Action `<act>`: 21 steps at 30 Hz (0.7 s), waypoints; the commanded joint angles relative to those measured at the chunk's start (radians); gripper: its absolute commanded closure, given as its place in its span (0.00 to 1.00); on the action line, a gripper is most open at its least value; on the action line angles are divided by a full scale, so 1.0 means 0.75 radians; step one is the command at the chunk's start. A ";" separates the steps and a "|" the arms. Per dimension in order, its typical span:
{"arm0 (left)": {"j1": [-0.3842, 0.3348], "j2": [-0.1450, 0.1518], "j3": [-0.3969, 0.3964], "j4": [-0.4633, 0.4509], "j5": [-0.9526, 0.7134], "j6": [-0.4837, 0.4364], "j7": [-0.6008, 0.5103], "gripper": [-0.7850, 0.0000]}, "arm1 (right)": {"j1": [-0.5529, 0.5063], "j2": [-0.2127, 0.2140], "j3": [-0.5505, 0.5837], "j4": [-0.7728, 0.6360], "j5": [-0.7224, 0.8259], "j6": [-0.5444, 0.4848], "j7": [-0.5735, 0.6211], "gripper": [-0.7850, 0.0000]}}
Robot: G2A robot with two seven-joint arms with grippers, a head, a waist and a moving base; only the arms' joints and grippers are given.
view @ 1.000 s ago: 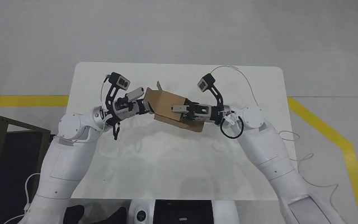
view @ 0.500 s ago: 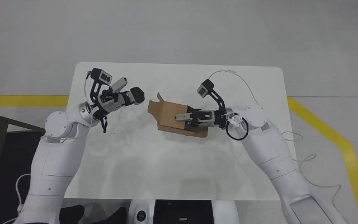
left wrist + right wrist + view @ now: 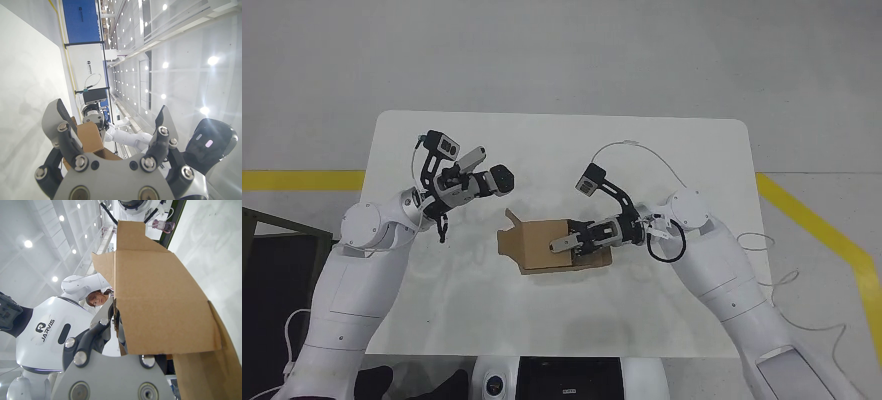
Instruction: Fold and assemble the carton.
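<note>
The brown cardboard carton (image 3: 537,245) is partly folded, with one flap (image 3: 510,216) standing up at its left end, and it is held over the middle of the white table (image 3: 442,300). My right gripper (image 3: 567,243) is shut on the right edge of the carton's top panel. In the right wrist view the carton (image 3: 160,304) is close up, one finger (image 3: 103,317) lies against its edge and the other is hidden behind the panel. My left gripper (image 3: 504,178) is open behind and to the left of the carton, not touching it. Its fingers (image 3: 62,113) are spread wide, with the carton (image 3: 90,136) beyond them.
A white cable (image 3: 637,145) loops from the right wrist camera over the table's back part. Bare table surface lies in front of and to both sides of the carton. A yellow floor line (image 3: 302,180) runs past the table's ends.
My left gripper stayed open and moved a little. My right gripper carried the carton toward the front and left of the table.
</note>
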 commanded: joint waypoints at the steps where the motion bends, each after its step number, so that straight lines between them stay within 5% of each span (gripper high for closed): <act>1: -0.002 -0.004 0.020 -0.009 -0.003 -0.001 0.002 0.00 | 0.004 -0.002 -0.009 0.003 -0.004 -0.002 -0.004 1.00; 21: 0.040 -0.004 0.009 -0.069 -0.042 0.039 -0.057 0.00 | 0.020 0.000 0.026 0.061 -0.026 -0.028 -0.169 1.00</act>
